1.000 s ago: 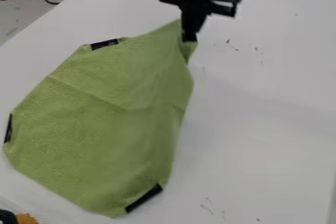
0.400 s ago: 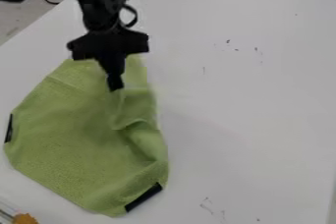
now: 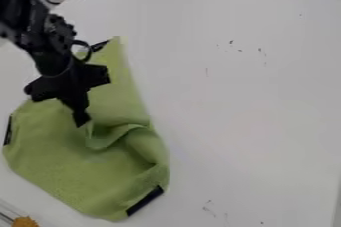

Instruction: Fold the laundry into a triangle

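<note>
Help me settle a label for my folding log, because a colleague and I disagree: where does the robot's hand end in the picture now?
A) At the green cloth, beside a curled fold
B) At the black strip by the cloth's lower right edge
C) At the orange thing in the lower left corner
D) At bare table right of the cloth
A: the tip of the hand meets the green cloth, just left of the curled fold.

Soft, diffuse light is brightening the white table [image 3: 246,101], faint shadows are lying in the folds of the green cloth [image 3: 67,166], and the black arm [image 3: 48,59] is reading mostly as a dark silhouette.
</note>
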`<move>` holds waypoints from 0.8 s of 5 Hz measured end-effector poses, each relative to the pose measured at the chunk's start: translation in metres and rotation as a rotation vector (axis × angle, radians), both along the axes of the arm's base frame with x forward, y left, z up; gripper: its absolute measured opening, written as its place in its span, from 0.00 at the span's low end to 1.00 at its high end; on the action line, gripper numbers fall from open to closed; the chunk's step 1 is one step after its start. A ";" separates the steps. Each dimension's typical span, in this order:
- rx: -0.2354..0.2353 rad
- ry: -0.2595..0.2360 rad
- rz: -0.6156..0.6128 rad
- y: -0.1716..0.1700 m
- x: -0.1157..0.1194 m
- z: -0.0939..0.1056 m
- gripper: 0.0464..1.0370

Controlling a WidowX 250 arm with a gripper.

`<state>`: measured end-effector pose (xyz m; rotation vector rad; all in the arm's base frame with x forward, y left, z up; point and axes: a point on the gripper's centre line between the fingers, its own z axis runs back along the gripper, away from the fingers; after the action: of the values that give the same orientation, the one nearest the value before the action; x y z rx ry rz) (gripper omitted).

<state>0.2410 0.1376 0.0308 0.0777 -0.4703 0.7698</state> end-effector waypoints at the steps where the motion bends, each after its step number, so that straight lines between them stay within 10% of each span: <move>1: 0.004 0.000 -0.003 0.002 -0.006 -0.004 0.05; 4: 0.071 0.116 -0.170 0.007 0.015 0.019 0.81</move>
<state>0.2558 0.1450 0.0496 0.1459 -0.3887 0.5780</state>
